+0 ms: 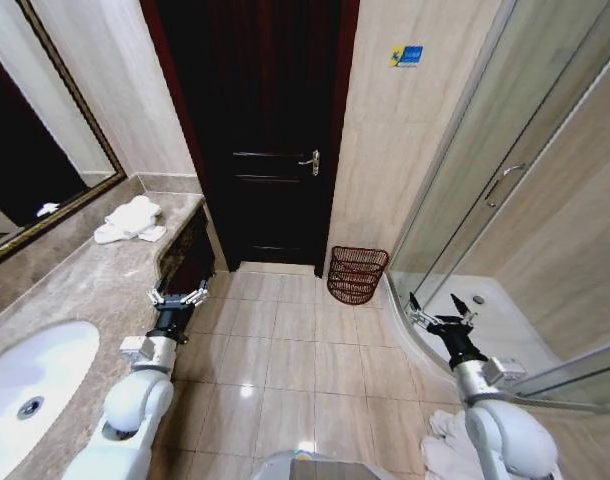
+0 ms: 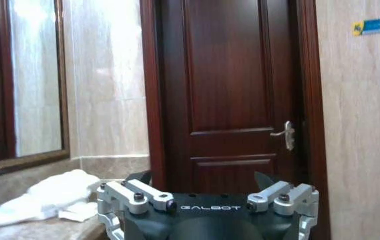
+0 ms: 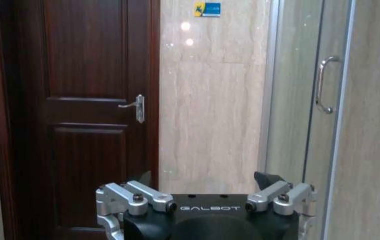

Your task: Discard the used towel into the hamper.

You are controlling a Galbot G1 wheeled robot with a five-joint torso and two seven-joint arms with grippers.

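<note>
Both sets of fingers are spread wide with nothing between them: the left gripper (image 1: 177, 297) hangs beside the front edge of the marble bench (image 1: 85, 285), and the right gripper (image 1: 441, 319) is held out over the tiled floor (image 1: 295, 350) by the glass shower door (image 1: 485, 190). A crumpled white towel (image 1: 130, 220) lies at the far end of the bench, well apart from the left fingers. The hamper (image 1: 357, 274) stands on the floor against the wall, between the dark wooden door (image 1: 265, 130) and the shower.

Bathroom: marble vanity (image 1: 95, 275), sink (image 1: 30, 385), mirror (image 1: 35, 150), glass shower door (image 1: 485, 180).
</note>
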